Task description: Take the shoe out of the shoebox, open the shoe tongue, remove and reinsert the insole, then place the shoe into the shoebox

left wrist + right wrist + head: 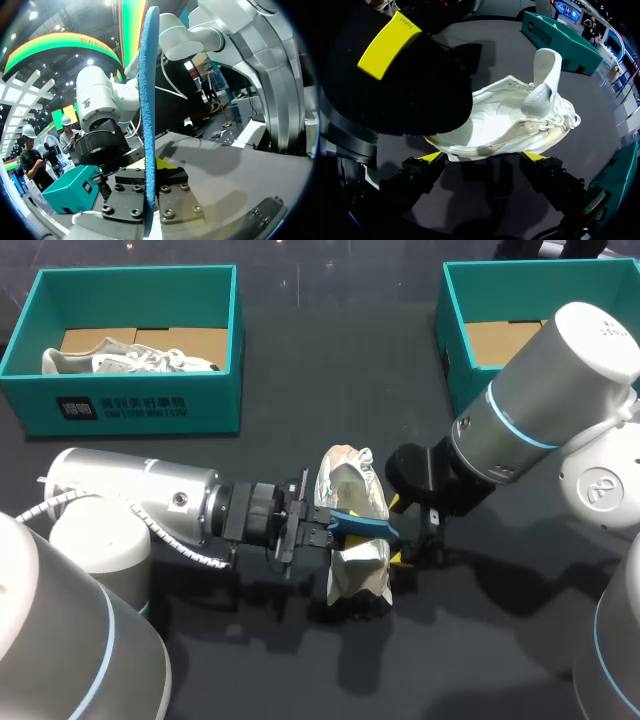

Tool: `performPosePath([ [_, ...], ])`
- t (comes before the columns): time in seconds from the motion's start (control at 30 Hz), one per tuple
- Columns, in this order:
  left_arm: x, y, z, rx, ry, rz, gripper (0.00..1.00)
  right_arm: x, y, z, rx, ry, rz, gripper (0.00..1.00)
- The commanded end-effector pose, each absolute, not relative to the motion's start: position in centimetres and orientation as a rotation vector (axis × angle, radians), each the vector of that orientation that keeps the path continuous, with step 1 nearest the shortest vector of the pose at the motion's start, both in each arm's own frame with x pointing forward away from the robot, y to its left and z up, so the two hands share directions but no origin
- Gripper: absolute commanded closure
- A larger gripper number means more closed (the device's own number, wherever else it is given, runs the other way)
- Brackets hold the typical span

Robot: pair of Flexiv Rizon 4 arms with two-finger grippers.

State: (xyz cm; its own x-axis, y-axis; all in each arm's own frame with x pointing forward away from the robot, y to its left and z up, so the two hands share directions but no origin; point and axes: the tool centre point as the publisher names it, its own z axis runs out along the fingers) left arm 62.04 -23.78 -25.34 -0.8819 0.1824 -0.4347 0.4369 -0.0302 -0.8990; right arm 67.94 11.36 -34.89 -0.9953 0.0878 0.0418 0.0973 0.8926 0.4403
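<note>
A white shoe (352, 540) rests on the dark table's middle, its tongue (547, 65) raised. My left gripper (318, 525) comes in from the left and is shut on a blue insole (368, 524), which lies across the shoe's opening. In the left wrist view the insole (148, 110) stands edge-on between the fingers of the left gripper (150, 187). At the shoe's right side my right gripper (400, 532) is open. In the right wrist view the shoe (510, 125) lies just ahead of and between the wide-spread yellow tips of the right gripper (482, 157).
A teal shoebox (120, 410) at the back left holds another white shoe (130, 362). A second teal shoebox (462, 335) stands at the back right, partly hidden by my right arm. The left gripper's black body (410, 85) looms beside the shoe.
</note>
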Motion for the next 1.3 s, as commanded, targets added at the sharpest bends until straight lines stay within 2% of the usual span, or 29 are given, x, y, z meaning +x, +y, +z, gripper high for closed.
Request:
performPosePath([
  [0.03,62.1,-23.9,-25.5,0.669,2.04,-2.027,1.0,67.5,11.3,-35.1,-0.163,-3.036,-0.704,0.0],
  [1.3,62.4,-24.7,-27.6,0.61,2.037,-2.06,1.0,66.9,10.8,-35.7,-0.238,-3.02,-0.707,0.0],
])
